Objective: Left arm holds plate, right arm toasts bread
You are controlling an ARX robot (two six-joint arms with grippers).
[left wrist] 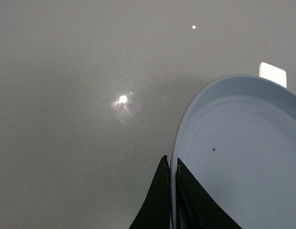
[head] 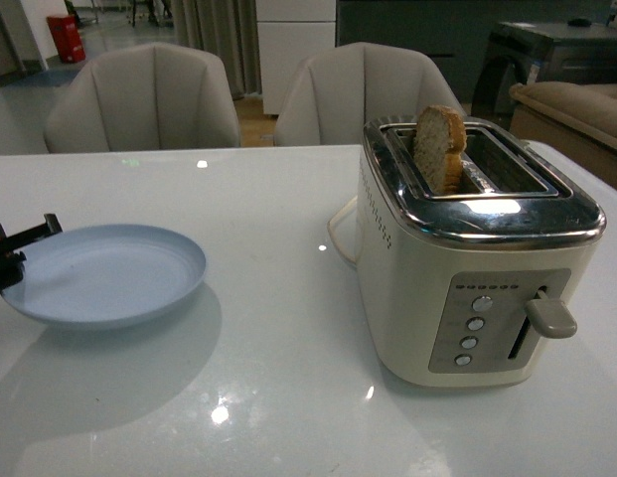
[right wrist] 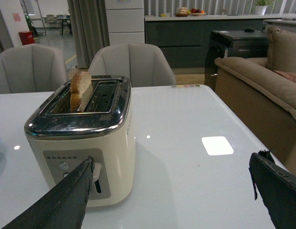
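Partly hidden bread (head: 439, 149), cropped plate (left wrist: 243, 157).
The bread's lower part sits unseen in the toaster (head: 467, 288) slot; the plate runs past the left wrist view's edge.

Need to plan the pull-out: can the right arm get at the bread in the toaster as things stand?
Probably yes. The bread sticks up out of the toaster slot with nothing above it, and the right arm hovers near the lever, jaws wide open.

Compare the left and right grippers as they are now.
The left gripper is shut on the plate rim; the right gripper is wide open, holding nothing. The left one is at the plate; the right one faces the toaster at its lever end. Both have black fingers.
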